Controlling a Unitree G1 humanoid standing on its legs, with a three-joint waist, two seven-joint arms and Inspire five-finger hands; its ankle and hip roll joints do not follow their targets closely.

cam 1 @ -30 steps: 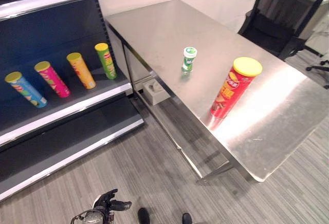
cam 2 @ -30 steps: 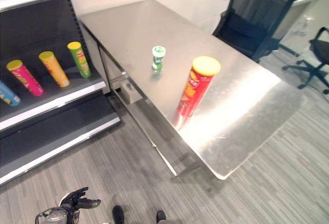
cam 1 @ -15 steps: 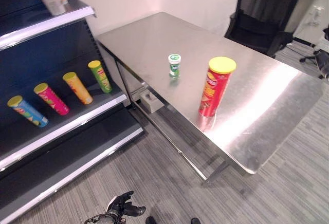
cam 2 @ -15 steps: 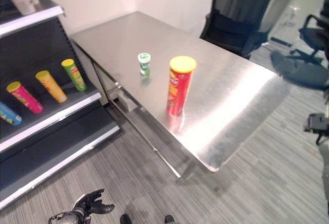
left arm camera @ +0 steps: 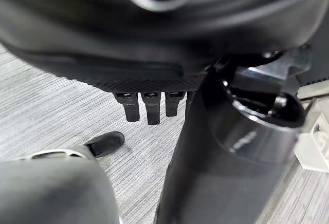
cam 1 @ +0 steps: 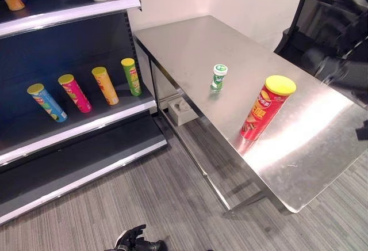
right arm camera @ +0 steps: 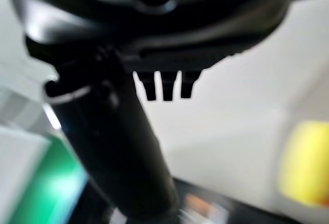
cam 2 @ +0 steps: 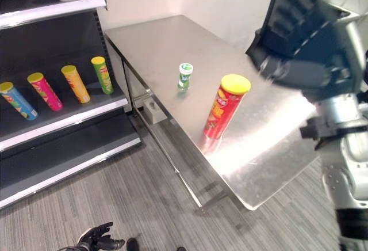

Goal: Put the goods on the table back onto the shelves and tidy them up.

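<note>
A grey striped floor ran between a dark shelving unit and a stainless steel table that stood end-on to it, with a black office chair past the table's far edge. Two goods stood upright on the table: a red crisp tube with a yellow lid, near the front long edge and about midway along it, and a small green-and-white bottle, nearer the shelf end and also close to that front edge. On the middle shelf stood four crisp tubes, blue, pink, orange and green, upright in a row with their lids up.

The right hand was raised high, above the table's far right part, its fingers spread open and holding nothing. The red tube stood below it and towards the robot's left, its long axis vertical, so a grasp from the side round the tube's body looked the natural approach. The left hand hung low by the floor, well apart from the table, fingers relaxed and empty. The right hand was clearly the nearer to both goods, and the red tube the nearer of the two to it; the bottle stood beyond the tube towards the shelf.
</note>
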